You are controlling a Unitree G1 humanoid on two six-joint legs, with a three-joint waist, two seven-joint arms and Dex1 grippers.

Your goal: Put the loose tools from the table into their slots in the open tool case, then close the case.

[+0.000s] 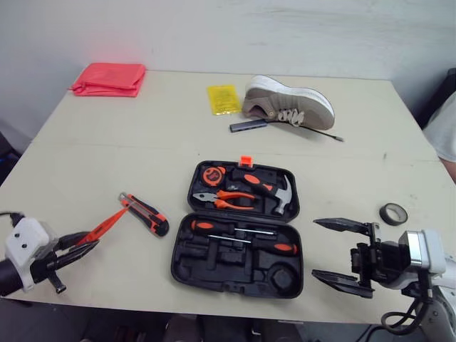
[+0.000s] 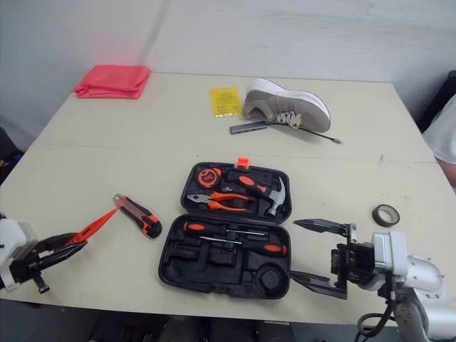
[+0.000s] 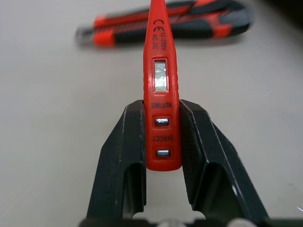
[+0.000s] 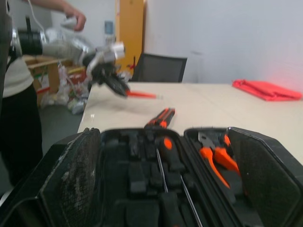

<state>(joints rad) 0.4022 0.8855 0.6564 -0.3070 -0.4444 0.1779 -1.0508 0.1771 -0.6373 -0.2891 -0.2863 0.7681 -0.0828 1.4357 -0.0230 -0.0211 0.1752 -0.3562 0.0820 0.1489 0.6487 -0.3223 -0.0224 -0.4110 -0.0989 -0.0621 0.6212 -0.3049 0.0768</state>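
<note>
Red tester pen point(image 1: 104, 226) is what the left gripper point(image 1: 89, 244) has, down at the near left edge of the table point(image 1: 107, 157). Both black fingers are squeezed onto the pen's butt end. The rest pokes out toward the utility knife point(image 1: 144, 214), with the tip right by the knife's end, and I can't tell if they touch. The left wrist cam gives you stuff the head views don't: a little display window, two metal buttons and "DIRECT" printed on the pen, with the knife lying crosswise just past it.

Over on the near right, the right gripper point(image 1: 315, 248) is spread wide with nothing in it, sitting just off the right side of the open tool case point(image 1: 235, 274). Its wrist cam looks straight across the case between the two finger pads. It also catches a person point(image 4: 14, 94) standing past the table's left side and a dark chair point(image 4: 158, 68).

The case lies flat mid-table. The near half has two screwdrivers point(image 1: 242, 229) above bare moulded slots. The far half has the tape measure point(image 1: 213, 174), pliers point(image 1: 224, 199) and hammer point(image 1: 269, 189). A roll of tape point(image 1: 392, 213) sits right of the case, near the right gripper.

Further back there's a grey shoe point(image 1: 288, 103) with a yellow packet point(image 1: 224, 99) beside it, and a folded red cloth point(image 1: 108, 78) at the far left corner.
</note>
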